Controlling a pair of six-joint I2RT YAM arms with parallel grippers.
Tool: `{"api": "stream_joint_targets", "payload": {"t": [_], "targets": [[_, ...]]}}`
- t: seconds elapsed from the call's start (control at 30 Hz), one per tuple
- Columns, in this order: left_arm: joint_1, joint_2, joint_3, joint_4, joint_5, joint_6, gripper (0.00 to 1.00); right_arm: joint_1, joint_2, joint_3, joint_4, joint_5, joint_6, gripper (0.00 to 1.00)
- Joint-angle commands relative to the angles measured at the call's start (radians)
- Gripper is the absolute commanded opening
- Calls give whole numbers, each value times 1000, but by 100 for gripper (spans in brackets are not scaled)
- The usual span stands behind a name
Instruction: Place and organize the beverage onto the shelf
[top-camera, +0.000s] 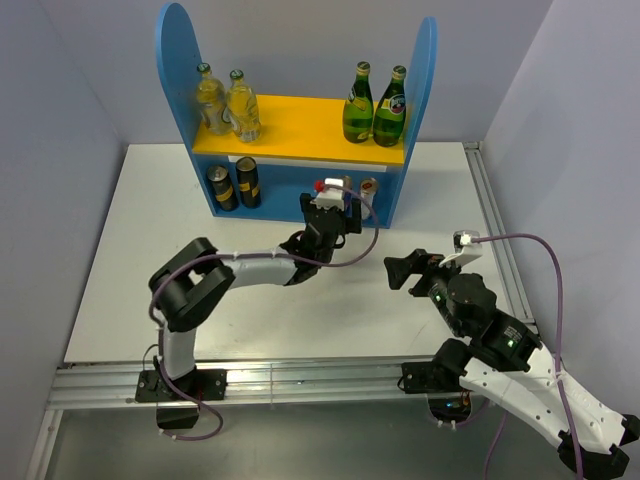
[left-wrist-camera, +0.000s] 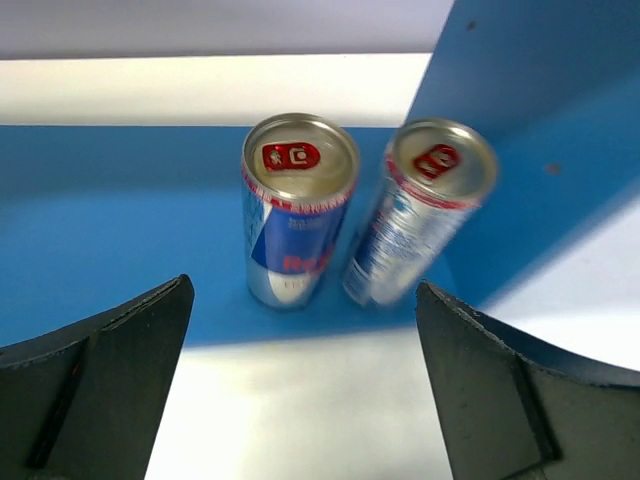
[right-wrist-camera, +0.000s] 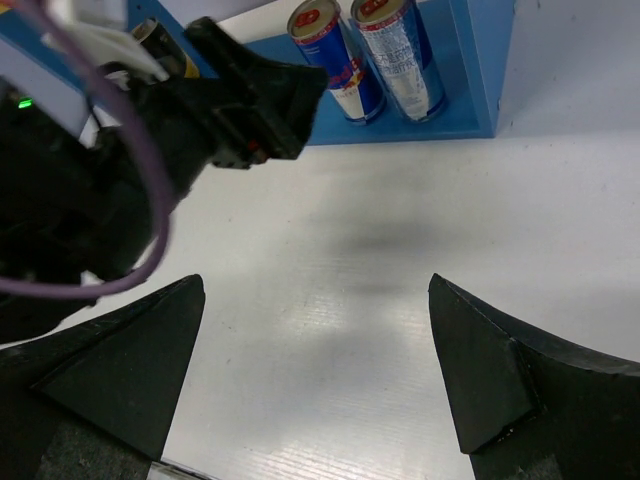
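— Cans first: where do the two slim silver cans with red-and-blue marks stand?

— On the lower level of the blue two-level shelf, at its right end, just beside the side panel. The left silver can is upright. The right silver can is close against it and looks tilted, but it is blurred, so I cannot be sure.

— And the claws?

— The left claw is spread wide with nothing between its jaws, facing the pair. The right claw is likewise agape and empty, over the white desk, apart from the shelf.

— So the step is?

— Letting go cleanly, I judge. Draw the left claw straight back with its jaws wide, so neither finger clips a can. These are thin, smooth metal cylinders, tall for their base, and a light brush would likely tip them. If the right one does lean, nudge it low on its wall, not at the rim.

— The rest?

— Two clear pale-yellow glass bottles sit at the left of the yellow upper board, and two green glass bottles at its right. Two dark black-gold cans stand below, at the left.
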Motion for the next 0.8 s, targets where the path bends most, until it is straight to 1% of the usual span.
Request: {"api": "stream_joint_targets", "payload": {"t": [0.0, 0.07, 0.1, 0.13, 0.17, 0.2, 0.23, 0.27, 0.3, 0.33, 0.37, 0.4, 0.43, 0.47, 0.5, 0.53, 0.57, 0.6, 0.63, 0.67, 0.73, 0.77], "targets": [[-39, -134, -58, -80, -83, -43, 99, 9, 5, 9, 13, 28, -1, 100], [-67, -210, -82, -168, -89, -97, 99, 9, 10, 10, 11, 30, 1, 100], [-80, -238, -116, -252, -105, -121, 99, 9, 9, 12, 17, 26, -4, 100], [-117, -296, -135, -289, -129, -126, 98, 9, 10, 12, 22, 11, -5, 100], [-148, -325, -177, -318, -202, -127, 98, 9, 10, 19, 22, 5, -5, 100], [-216, -389, -199, -364, -224, -91, 98, 9, 13, 26, 20, -6, -5, 100], [-255, -424, -216, -390, -249, -69, 98, 9, 15, 51, 14, -18, -4, 100], [-300, -456, -216, -448, -305, -78, 99, 9, 18, 67, -6, -29, 2, 100], [-374, -524, -199, -607, -371, -144, 99, 9, 21, 84, -13, -39, 9, 100], [-399, -560, -172, -748, -364, -202, 99, 9, 19, 120, -17, -67, 7, 100], [-419, -595, -106, -847, -378, -304, 99, 9, 15, 140, -23, -73, 13, 100], [-456, -669, -75, -933, -404, -349, 99, 9, 15, 162, -24, -81, 15, 100], [-475, -704, -46, -1116, -431, -391, 99, 8, 15, 220, -26, -95, 13, 100], [-495, -738, 21, -1206, -454, -437, 99, 9, 27, 251, -36, -116, 9, 100], [-522, -804, 60, -1318, -491, -550, 99, 9, 35, 284, -43, -122, 4, 100], [-528, -833, 97, -1470, -491, -595, 99, 9, 42, 353, -55, -128, -4, 100], [-530, -865, 156, -1518, -485, -614, 99, 9, 67, 392, -84, -135, -20, 100], [-529, -922, 181, -1551, -485, -612, 99, 9, 81, 429, -101, -138, -33, 100], [-530, -950, 204, -1622, -485, -621, 99, 9, 93, 503, -116, -139, -45, 100], [-532, -976, 241, -1651, -488, -632, 99, 9, 117, 541, -151, -138, -69, 100], [-532, -1054, 267, -1693, -491, -643, 99, 9, 137, 634, -181, -136, -88, 100], [-533, -1108, 284, -1691, -484, -614, 99, 9, 148, 657, -199, -144, -96, 100]]}}
